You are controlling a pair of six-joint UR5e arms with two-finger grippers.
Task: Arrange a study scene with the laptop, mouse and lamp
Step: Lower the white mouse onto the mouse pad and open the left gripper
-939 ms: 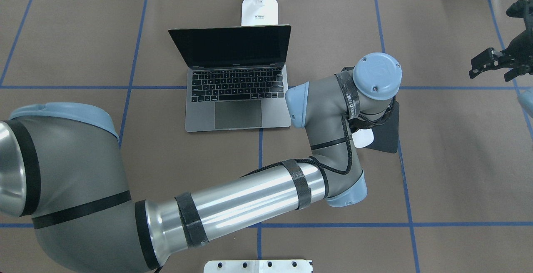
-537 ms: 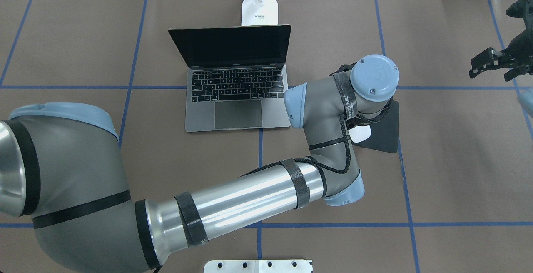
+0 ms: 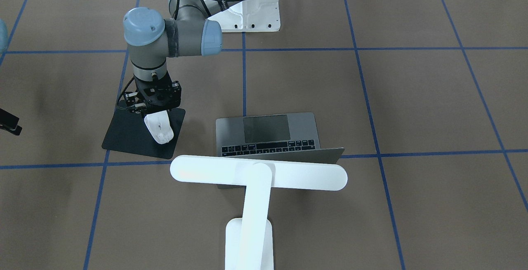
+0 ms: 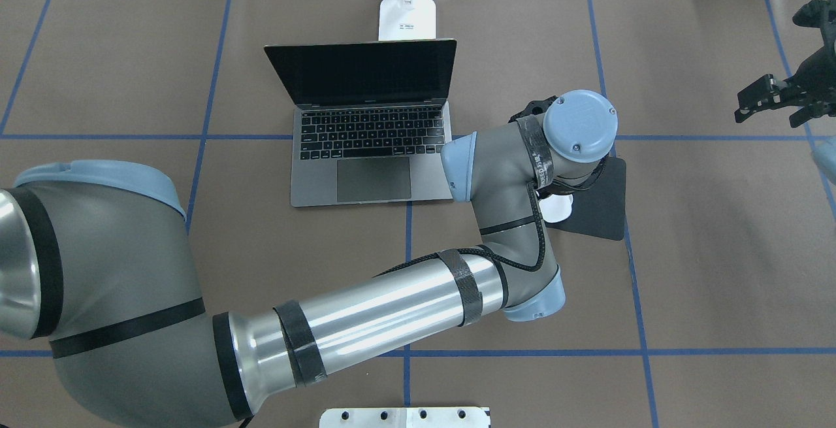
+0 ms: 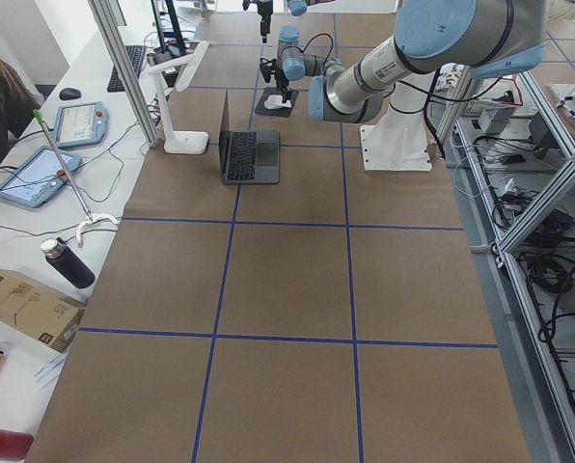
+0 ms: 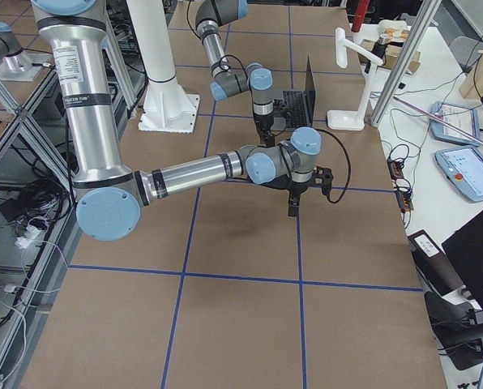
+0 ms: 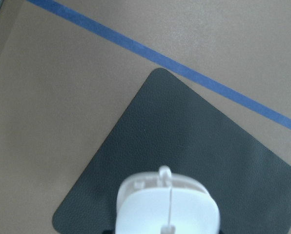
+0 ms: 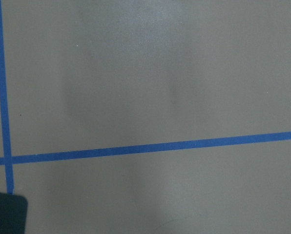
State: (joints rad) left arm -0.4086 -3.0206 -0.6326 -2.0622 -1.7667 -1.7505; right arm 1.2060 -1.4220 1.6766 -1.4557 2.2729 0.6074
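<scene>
Over pad, mouse in left gripper

A flat black mouse pad lies askew on the brown surface, which is crossed by blue tape lines. A white side bench carries a tablet, a second tablet, a dark bottle and a cardboard box.
</scene>
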